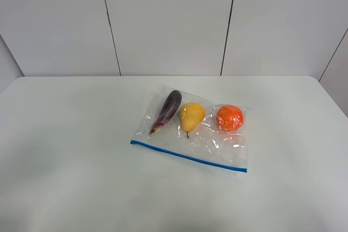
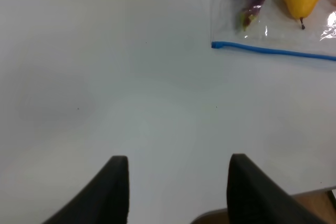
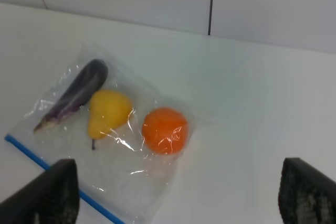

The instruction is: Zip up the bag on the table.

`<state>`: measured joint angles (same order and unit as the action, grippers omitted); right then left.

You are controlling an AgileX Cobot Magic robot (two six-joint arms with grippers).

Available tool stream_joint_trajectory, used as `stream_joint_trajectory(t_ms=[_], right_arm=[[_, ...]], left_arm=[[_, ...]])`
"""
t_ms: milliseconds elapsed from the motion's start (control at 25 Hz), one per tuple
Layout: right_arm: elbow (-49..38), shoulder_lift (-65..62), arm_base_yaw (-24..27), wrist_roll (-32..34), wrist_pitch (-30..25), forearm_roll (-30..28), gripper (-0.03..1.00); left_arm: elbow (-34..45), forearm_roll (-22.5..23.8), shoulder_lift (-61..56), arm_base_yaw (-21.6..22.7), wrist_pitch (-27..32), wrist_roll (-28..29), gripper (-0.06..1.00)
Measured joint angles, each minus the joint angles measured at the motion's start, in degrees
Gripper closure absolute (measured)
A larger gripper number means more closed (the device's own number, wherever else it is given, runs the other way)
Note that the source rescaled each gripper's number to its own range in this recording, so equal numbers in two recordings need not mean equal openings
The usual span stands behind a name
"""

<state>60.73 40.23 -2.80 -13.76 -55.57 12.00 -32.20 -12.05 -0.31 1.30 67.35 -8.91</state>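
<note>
The bag (image 1: 190, 134) lies flat on the table (image 1: 70, 134), slightly right of centre in the high view and turned at a slant. Its blue zipper strip (image 1: 187, 156) runs along the near edge, from the lower left corner down toward the right.

Contents, seen through the clear plastic:
- eggplant (image 1: 167, 111), at the left end, lying diagonally with its stem toward the zipper strip;
- pear (image 1: 191, 116), in the middle, just beside the eggplant, stem toward the strip;
- orange (image 1: 230, 117), at the right end, apart from the pear.

All three sit in the far half of the bag; the near half, next to the strip, is wrinkled plastic.

Surroundings: grey wall panels (image 1: 168, 20) with dark vertical seams stand behind the table.

Left gripper (image 2: 176, 182): fingers (image 2: 113, 192) spread wide, holding nothing, above bare table well apart from the bag's left corner.

Right gripper (image 3: 176, 192): fingers (image 3: 50, 195) spread wide, holding nothing, high on the near side of the bag, not over it. Neither gripper appears in the high view. Nothing lies between either gripper and the bag.
</note>
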Motion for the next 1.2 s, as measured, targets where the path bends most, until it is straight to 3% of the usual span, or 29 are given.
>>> stream_joint_trajectory(t_ms=[280, 640, 1200], right_arm=[[0.0, -9.3, 0.0, 3.3, -1.8, -0.2, -0.03], [-4.0, -12.4, 0.0, 4.3, -8.6, -0.3, -0.03], [-23.1, -39.5, 0.0, 7.1, 1.4, -0.4, -0.03]], left_arm=[[0.0, 0.0, 0.0, 0.0, 0.0, 0.0, -0.05], [0.0, 0.0, 0.0, 0.0, 0.0, 0.0, -0.05], [0.0, 0.0, 0.0, 0.0, 0.0, 0.0, -0.05]])
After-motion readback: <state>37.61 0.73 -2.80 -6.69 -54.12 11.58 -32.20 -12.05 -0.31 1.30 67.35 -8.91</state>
